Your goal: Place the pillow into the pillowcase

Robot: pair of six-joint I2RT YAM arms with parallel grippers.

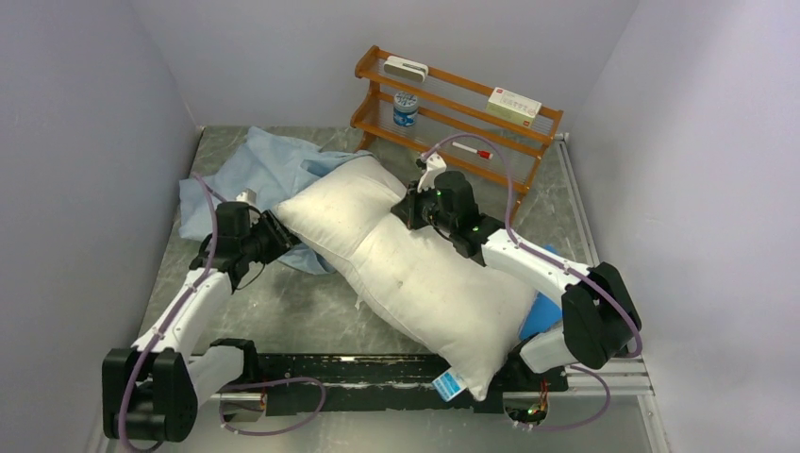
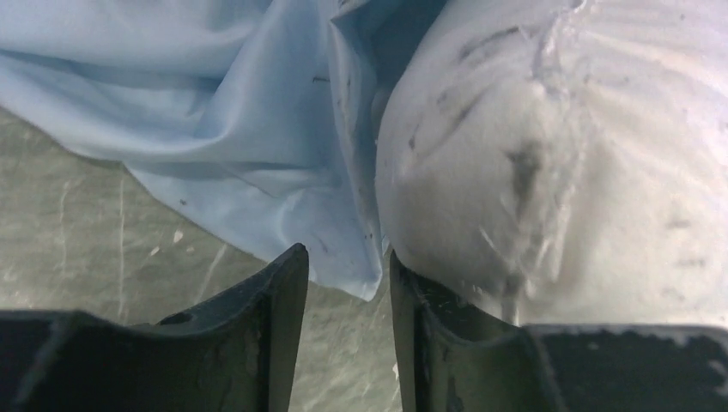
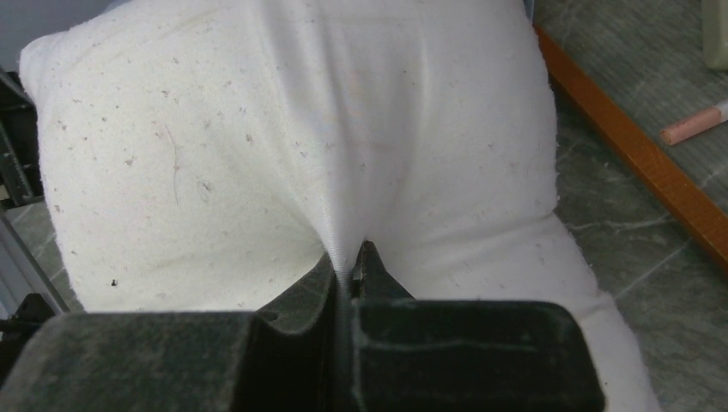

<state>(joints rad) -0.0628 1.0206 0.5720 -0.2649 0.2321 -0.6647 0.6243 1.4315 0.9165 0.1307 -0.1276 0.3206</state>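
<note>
The off-white pillow (image 1: pixel 415 274) lies diagonally across the table, its blue-and-white tag (image 1: pixel 446 384) at the near end. The pale blue pillowcase (image 1: pixel 264 165) lies crumpled at the back left, partly under the pillow's far end. My right gripper (image 1: pixel 413 203) is shut on a pinched fold of the pillow's top fabric (image 3: pixel 257 129), gripper (image 3: pixel 348 257). My left gripper (image 1: pixel 283 236) is open at the pillow's left side. In the left wrist view, the gripper (image 2: pixel 348 257) faces a corner of the pillowcase (image 2: pixel 215 129) just ahead of its fingertips, and the pillow (image 2: pixel 549 154) touches the right finger (image 2: pixel 412 292).
A wooden rack (image 1: pixel 453 104) stands at the back right with a blue can (image 1: pixel 406 109), a white box (image 1: pixel 514 104) and a pen (image 1: pixel 472 149). A bright-blue sheet (image 1: pixel 540 316) lies under the right arm. A black rail (image 1: pixel 377 368) runs along the near edge. Walls close in on both sides.
</note>
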